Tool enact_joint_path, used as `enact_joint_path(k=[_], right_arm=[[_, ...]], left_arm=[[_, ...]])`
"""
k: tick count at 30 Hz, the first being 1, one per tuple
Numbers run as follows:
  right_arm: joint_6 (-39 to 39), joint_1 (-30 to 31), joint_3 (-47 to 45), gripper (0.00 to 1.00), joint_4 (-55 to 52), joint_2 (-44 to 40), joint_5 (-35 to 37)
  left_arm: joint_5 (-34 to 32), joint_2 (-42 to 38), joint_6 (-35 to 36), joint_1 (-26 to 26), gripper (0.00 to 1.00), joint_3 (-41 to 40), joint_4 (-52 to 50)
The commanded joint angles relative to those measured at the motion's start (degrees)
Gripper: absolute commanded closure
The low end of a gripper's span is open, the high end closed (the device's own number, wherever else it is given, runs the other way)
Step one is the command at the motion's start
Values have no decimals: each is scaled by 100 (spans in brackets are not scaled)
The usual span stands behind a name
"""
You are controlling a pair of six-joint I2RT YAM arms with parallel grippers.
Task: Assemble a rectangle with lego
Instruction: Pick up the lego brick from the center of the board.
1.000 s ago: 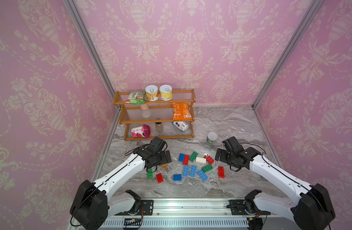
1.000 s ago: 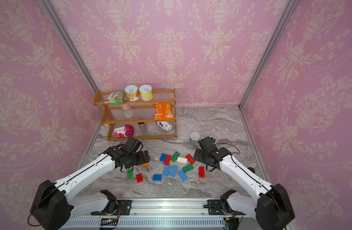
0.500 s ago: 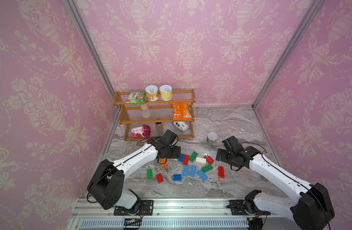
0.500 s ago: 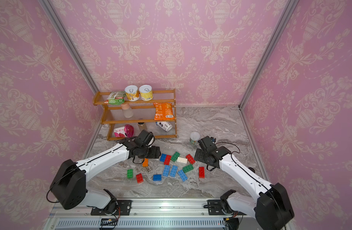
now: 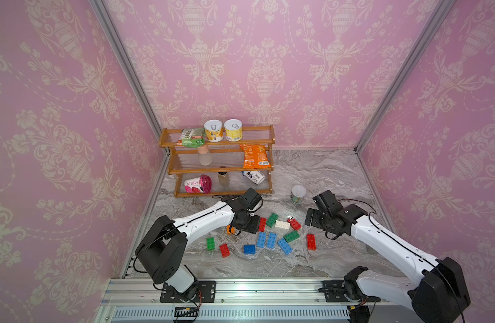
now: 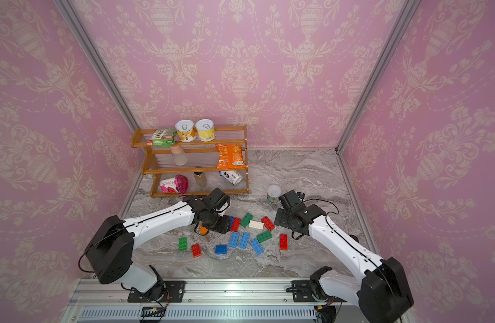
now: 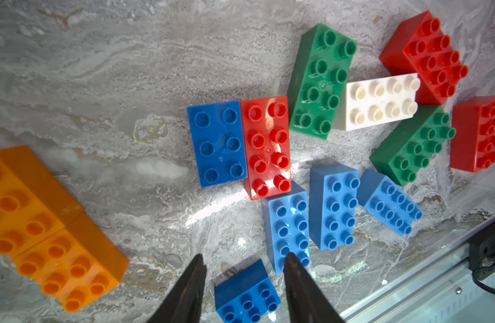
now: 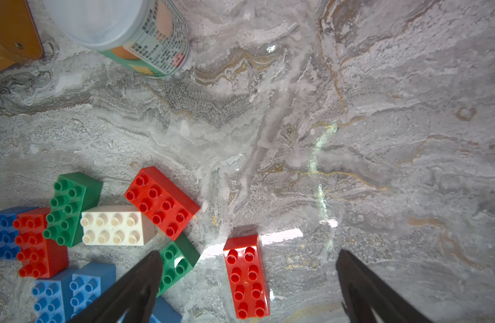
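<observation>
Lego bricks lie loose on the marble table (image 5: 319,179). A dark blue brick (image 7: 217,142) and a red brick (image 7: 265,145) sit side by side, touching. Around them lie green (image 7: 321,81), white (image 7: 380,102) and light blue (image 7: 333,207) bricks. Two orange bricks (image 7: 50,226) lie end to end, apart on the left. My left gripper (image 7: 244,265) (image 5: 248,229) hovers over the cluster's left edge, jaws narrowed but apart, nothing between them; a small blue brick (image 7: 246,293) lies on the table below. My right gripper (image 8: 249,254) (image 5: 310,221) hangs wide open above a lone red brick (image 8: 246,276).
A wooden shelf rack (image 5: 221,167) with cans, a snack bag and bottles stands at the back left. A small can (image 5: 298,193) stands on the table behind the bricks, close to the right gripper. A green brick (image 5: 210,243) and a red brick (image 5: 224,249) lie nearer the front rail (image 5: 240,288).
The left arm has swung right, from beside the orange bricks to over the blue and red pair, and its jaws have narrowed. The right arm and the bricks have not moved.
</observation>
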Motion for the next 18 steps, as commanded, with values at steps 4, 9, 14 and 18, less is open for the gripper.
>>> enact_joint_path(k=[4,9,14,18], right_arm=[[-48,-37,17,0,-123,-159,105],[-27,-29,-23,0,-121,-245,104],[22,-37,-126,0,5,-326,12],[8,-42,-122,0,-3,-335,-3]], left_arm=[[38,235,54,-52,62,-120,-352],[151,394,48,-177,67,-171,-232],[259,586,-66,-338,71,-188,6],[308,742,-37,-553,75,-84,24]])
